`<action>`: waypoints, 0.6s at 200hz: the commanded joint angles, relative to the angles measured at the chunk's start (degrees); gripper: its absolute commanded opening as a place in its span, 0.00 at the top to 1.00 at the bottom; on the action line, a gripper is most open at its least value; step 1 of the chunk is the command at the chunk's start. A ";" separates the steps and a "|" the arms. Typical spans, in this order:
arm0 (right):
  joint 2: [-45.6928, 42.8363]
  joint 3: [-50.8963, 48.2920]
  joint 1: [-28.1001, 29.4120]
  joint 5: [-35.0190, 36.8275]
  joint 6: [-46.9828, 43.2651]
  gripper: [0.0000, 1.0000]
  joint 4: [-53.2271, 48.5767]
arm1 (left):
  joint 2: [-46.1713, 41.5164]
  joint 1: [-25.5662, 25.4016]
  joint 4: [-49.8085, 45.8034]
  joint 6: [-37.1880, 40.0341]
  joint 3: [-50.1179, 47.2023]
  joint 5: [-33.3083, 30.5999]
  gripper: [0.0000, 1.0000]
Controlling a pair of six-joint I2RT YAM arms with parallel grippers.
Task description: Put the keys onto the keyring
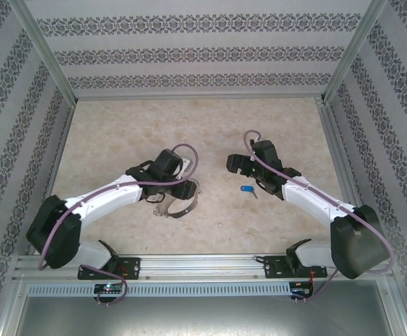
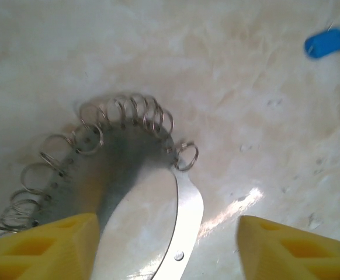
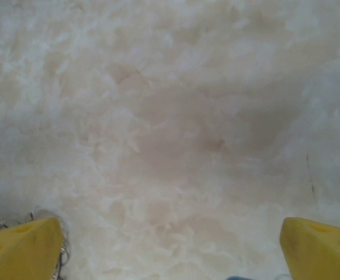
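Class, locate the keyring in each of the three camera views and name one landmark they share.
Top external: the keyring lies just left of centre.
Left wrist: keyring at lower left, rings fanned upward.
Right wrist: keyring in the bottom-left corner, a few rings.
Shared landmark: the marbled beige tabletop.

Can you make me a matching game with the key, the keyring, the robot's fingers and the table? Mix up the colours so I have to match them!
Things:
1. key
2. keyring
3. left gripper's fingers
4. table

Colours:
A. yellow
B. pale beige
C. blue head
D. shiny silver

Pairs: 1-C, 2-D, 3-A, 4-B
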 commanded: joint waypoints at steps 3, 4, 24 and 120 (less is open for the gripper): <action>1.51 -0.60 0.28 -4.00 2.19 0.10 -0.08 | 4.84 -3.87 -2.22 4.41 1.98 -5.02 0.43; 1.60 -0.63 0.26 -4.01 2.24 0.10 -0.08 | 5.03 -4.04 -2.19 4.52 2.09 -5.29 0.44; 2.03 -1.41 0.17 -4.27 3.67 0.11 0.66 | 8.98 -6.40 -1.24 5.94 3.76 -6.92 0.53; 2.64 -2.38 0.16 -5.41 5.11 0.11 2.33 | 16.89 -8.43 2.48 6.30 7.51 -10.91 0.67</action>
